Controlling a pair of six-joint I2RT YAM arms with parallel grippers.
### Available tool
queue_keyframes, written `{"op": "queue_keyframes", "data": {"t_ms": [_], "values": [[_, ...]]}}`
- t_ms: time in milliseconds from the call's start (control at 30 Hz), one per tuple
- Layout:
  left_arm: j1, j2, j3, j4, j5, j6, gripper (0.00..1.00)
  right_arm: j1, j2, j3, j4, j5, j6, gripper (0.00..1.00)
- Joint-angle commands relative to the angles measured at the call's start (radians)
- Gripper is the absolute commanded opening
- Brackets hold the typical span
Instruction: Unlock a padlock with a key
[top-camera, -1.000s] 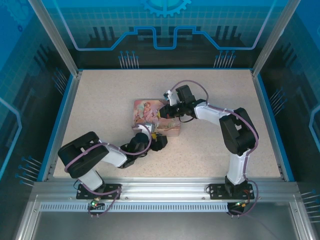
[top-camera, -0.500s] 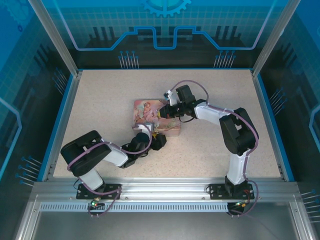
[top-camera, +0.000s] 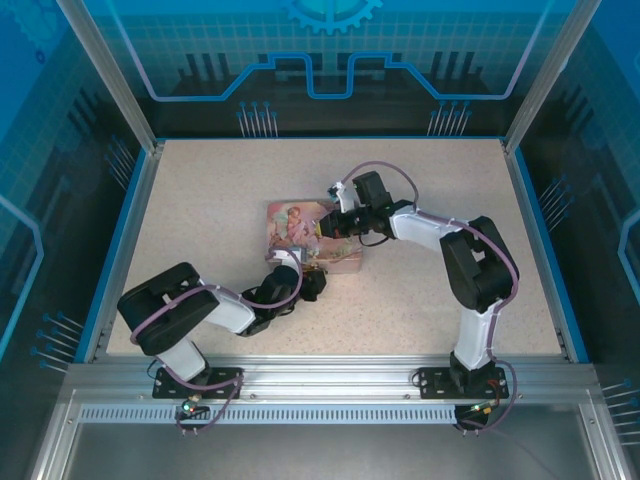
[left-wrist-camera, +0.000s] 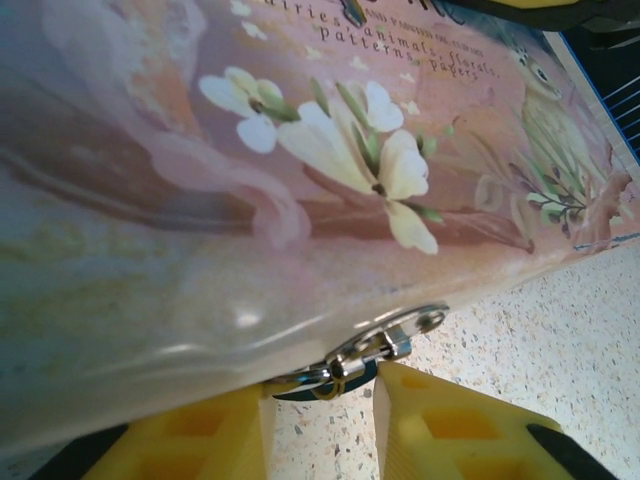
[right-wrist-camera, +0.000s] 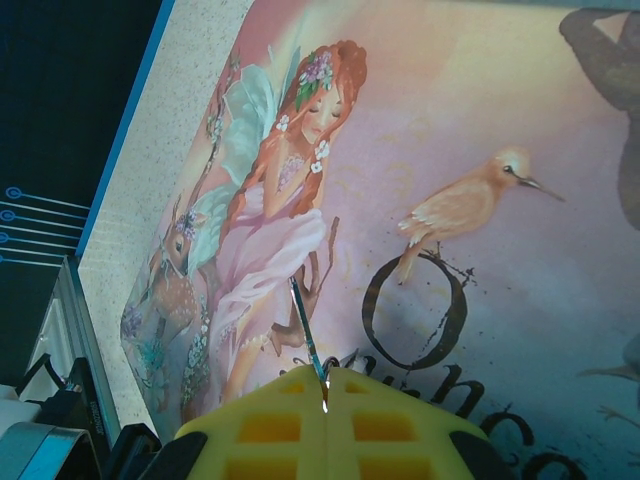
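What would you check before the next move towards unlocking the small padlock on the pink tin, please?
1. Thin dark grey metal key pinched in the right claw: ok.
2. Small silver metal padlock lies between the fingers of the left claw: ok.
3. Left claw firmly clamped on the padlock: not ok.
4. Keyhole in sight and facing the key: cannot tell.
5. Key lined up with the padlock: not ok; it points across the lid of the pink illustrated tin box, while the padlock hangs from the clasp on the tin's side wall.
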Motion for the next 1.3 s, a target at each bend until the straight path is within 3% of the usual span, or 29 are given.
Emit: {"op": "queue_keyframes", "data": {"t_ms": [0,200,367,533,967,1267], "values": [[-0.016,-0.068,0.015,0.122,-0.005,-0.006,0.29,0.005,0.033,-0.067,-0.139,0.047,-0.012,0.0],[-0.019,-0.101,0.021,0.072,-0.025,-0.031,0.29,0.001,-0.029,-0.09,-0.09,0.046,-0.016,0.0],[-0.021,-0.115,0.044,-0.008,-0.061,-0.059,0.51,-0.002,-0.017,-0.07,-0.137,0.06,-0.019,0.0],[-0.027,-0.096,0.072,-0.067,-0.103,-0.068,0.57,0.001,-0.002,-0.096,-0.106,0.053,0.007,0.0],[-0.083,-0.029,0.202,-0.4,-0.284,-0.101,0.58,0.001,-0.001,-0.104,-0.088,0.05,0.013,0.0],[-0.092,0.019,0.242,-0.492,-0.344,-0.146,0.53,0.001,-0.003,-0.11,-0.075,0.047,0.014,0.0]]}}
